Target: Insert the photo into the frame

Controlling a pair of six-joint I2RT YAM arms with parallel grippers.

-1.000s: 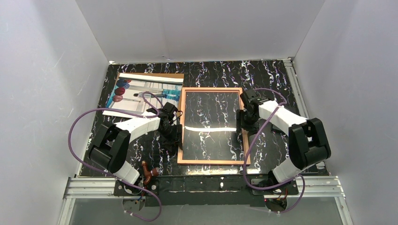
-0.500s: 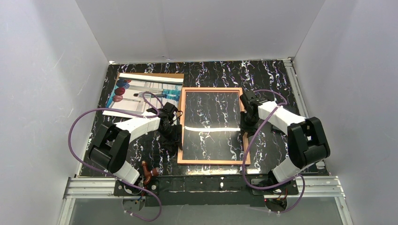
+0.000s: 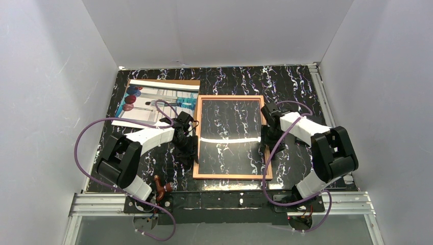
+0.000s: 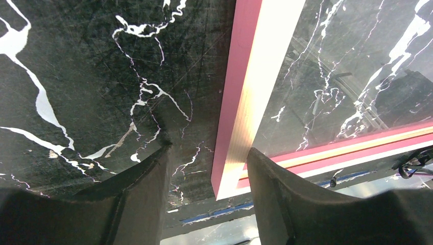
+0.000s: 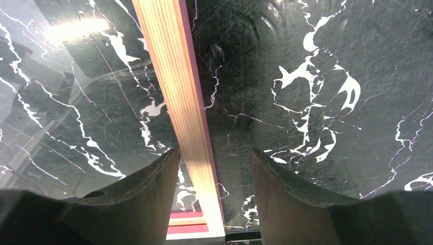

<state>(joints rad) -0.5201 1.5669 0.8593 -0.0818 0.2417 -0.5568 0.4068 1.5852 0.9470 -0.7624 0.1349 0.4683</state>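
- Photo [image 3: 149, 99] lies picture side up at the far left of the desk [image 3: 296, 87]. It is close to the left hand and not yet touched.
- It is a teal-toned print of a bright hall, with red and blue balloons at its left edge. A brown backing board [image 3: 185, 81] seems to lie under it, though only a strip shows at the far edge.
- Frame [image 3: 231, 97] lies flat in the middle of the desk, just right of the photo, with its copper-orange back up. The desk's marbling shows through its clear pane.
- Left hand [image 4: 209, 150] straddles the frame's left rail near the near corner. Its fingers are parted, with a gap on the outer side only, and it holds nothing.
- Right hand [image 5: 215, 151] straddles the right rail the same way, part open and gripping nothing.
- Step in hand, as I judge it: settling the frame so it is ready to receive the print. The loading itself has not begun.
- Next move likely calls for one hand to leave the frame and reach far left. It would need to lift the thin print by an edge without creasing it, then lay it square inside the rails.
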